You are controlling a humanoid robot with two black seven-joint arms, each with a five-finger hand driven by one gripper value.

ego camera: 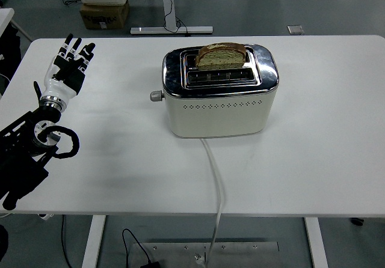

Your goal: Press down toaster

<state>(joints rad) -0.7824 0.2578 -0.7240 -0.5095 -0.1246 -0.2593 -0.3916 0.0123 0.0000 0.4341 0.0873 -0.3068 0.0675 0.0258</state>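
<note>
A cream toaster with a chrome top (pixel 219 103) stands at the middle of the white table (pixel 313 154). A slice of bread (pixel 221 56) stands up out of its far slot; the near slot is empty. The toaster's lever knob (pixel 156 96) sticks out on its left end, in the raised position. My left hand (pixel 69 68) is at the table's left side, fingers spread and empty, well left of the lever.
The toaster's white cord (pixel 215 184) runs from its front over the table's near edge. A cardboard box (pixel 105 14) and desk legs are on the floor beyond the table.
</note>
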